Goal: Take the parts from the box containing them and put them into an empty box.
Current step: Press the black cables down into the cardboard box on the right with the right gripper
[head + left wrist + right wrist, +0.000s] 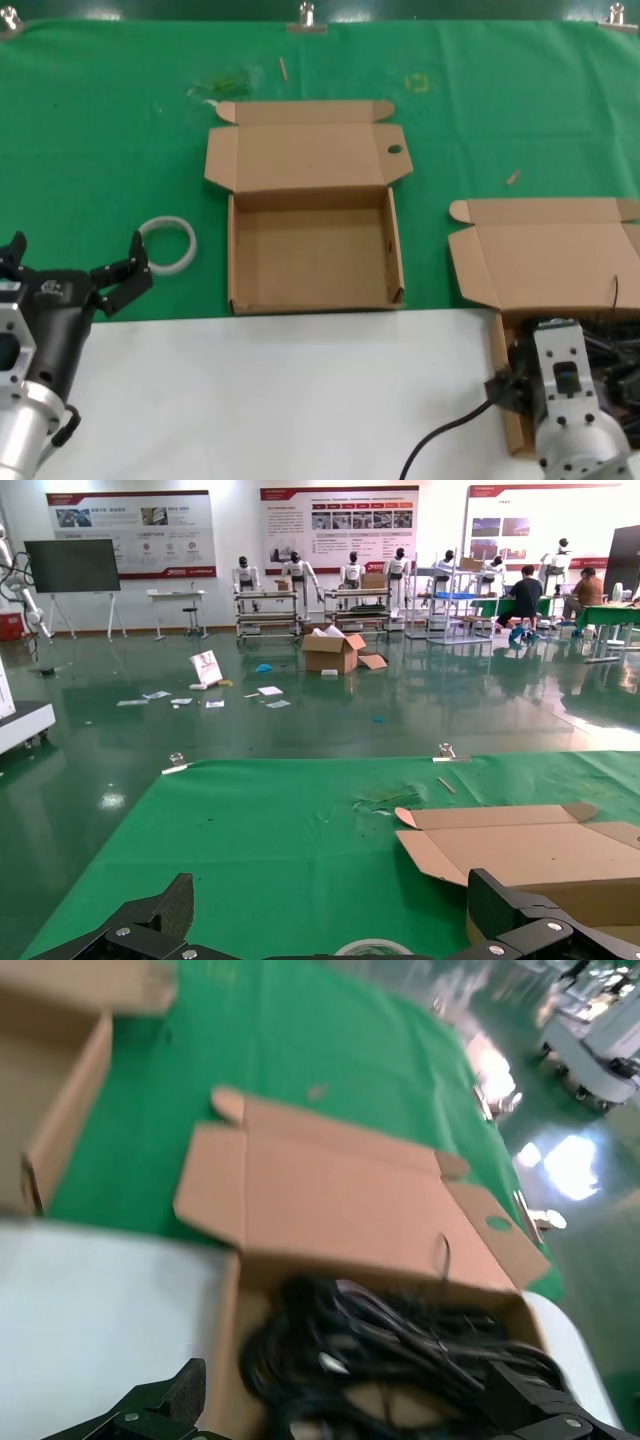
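Observation:
The empty box (312, 255) lies open at the table's middle, its lid (300, 150) folded back with a round hole in one side flap. The box with the parts (545, 262) lies open at the right; the black coiled cables (615, 350) fill its tray. In the right wrist view the cables (400, 1345) lie just beneath my right gripper (350, 1425), which is open and hovers over them. In the head view this gripper (560, 378) stands over that box's near left part. My left gripper (78, 258) is open and empty at the near left.
A white ring (168, 243) lies on the green mat just ahead of my left gripper; it also shows in the left wrist view (372, 947). A white table surface (280, 400) runs along the near side. Metal clips (306, 17) hold the mat's far edge.

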